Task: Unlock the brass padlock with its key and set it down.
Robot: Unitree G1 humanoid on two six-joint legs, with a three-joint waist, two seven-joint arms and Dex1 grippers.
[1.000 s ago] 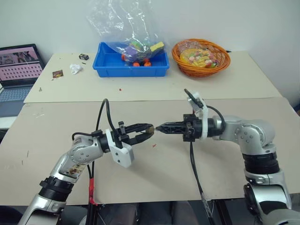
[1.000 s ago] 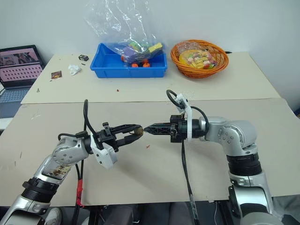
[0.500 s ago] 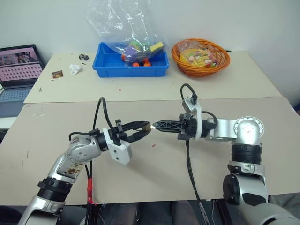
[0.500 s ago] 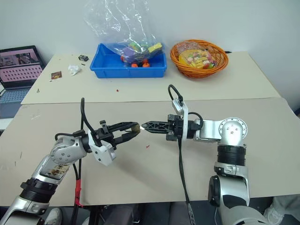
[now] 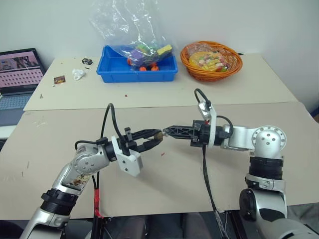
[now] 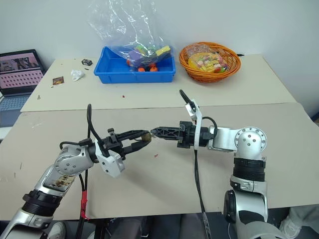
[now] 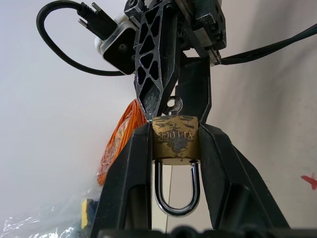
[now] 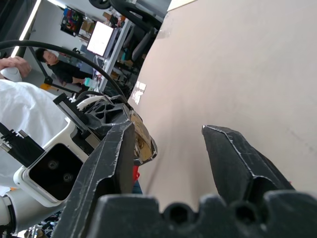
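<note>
Left gripper (image 7: 176, 144) clamps the padlock (image 7: 175, 141) above the worktop (image 5: 60, 144). Right gripper (image 8: 168, 136), at its 3 o'clock, has just spread its fingers, releasing the key (image 7: 174, 105) left in the lock; shackle appears closed.

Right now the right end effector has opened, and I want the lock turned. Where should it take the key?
By the small ring head of the key, which sticks out of the brass padlock away from the left end effector. Probably come straight on, fingers either side of the flat head.
</note>
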